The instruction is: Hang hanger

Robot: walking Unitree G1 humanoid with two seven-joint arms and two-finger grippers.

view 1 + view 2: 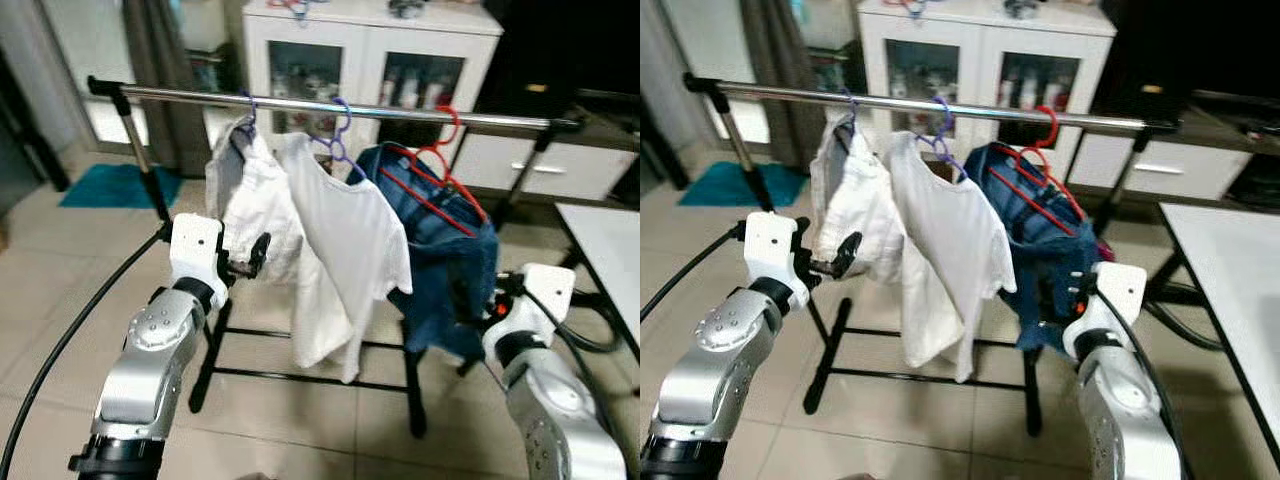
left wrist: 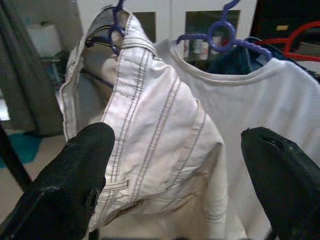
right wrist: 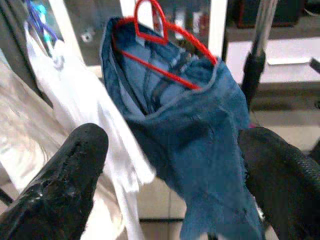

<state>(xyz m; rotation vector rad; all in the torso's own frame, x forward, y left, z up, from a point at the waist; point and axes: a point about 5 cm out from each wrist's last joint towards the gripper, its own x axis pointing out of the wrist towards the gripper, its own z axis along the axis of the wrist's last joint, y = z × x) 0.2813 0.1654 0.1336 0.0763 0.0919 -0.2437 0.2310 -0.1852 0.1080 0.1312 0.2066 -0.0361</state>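
With the right gripper (image 3: pixel 170 185) spread around the denim garment (image 3: pixel 200 135), its red hanger (image 3: pixel 165 60), seemingly crooked, could slip off.

Blurred cabinet contents (image 1: pixel 300 80) behind glass doors

Red hanger (image 1: pixel 437 170) hooked on rail (image 1: pixel 330 106), tilted, carrying blue denim garment (image 1: pixel 450 262)

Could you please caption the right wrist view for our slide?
Open right gripper facing blue denim garment on red hanger.
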